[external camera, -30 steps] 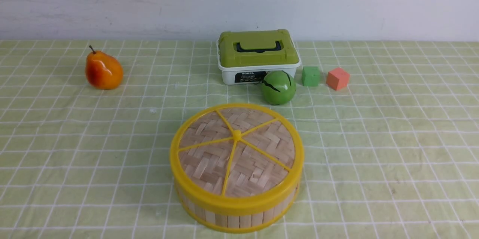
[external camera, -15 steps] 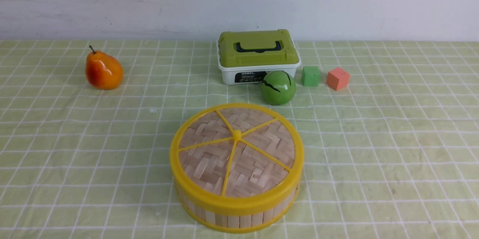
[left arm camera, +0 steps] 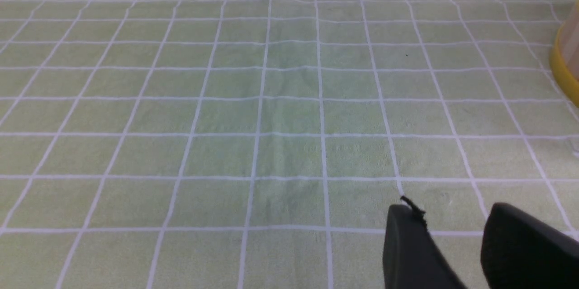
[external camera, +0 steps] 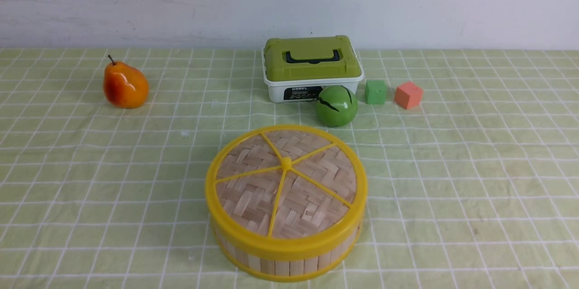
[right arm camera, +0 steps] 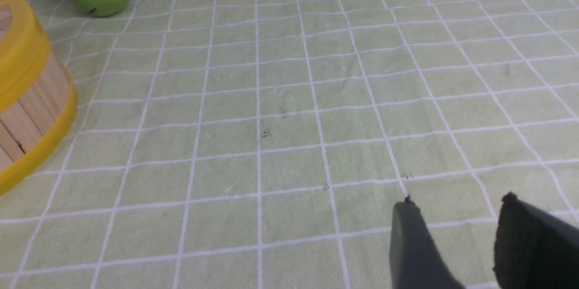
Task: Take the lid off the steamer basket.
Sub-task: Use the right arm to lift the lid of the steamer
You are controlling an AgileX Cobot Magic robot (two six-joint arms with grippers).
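Only the wrist views show my left gripper (left arm camera: 452,223) and right gripper (right arm camera: 457,216). Both are parted, empty and above the cloth (left arm camera: 253,99). The front view alone shows the whole lid (external camera: 286,185): woven bamboo, yellow rim, five spokes. It is seated on the basket (external camera: 280,265), mid-width near the front edge. One lid, basket, pear (external camera: 125,85), box (external camera: 312,67), ball (external camera: 336,106), green cube (external camera: 376,92), orange cube (external camera: 408,95).
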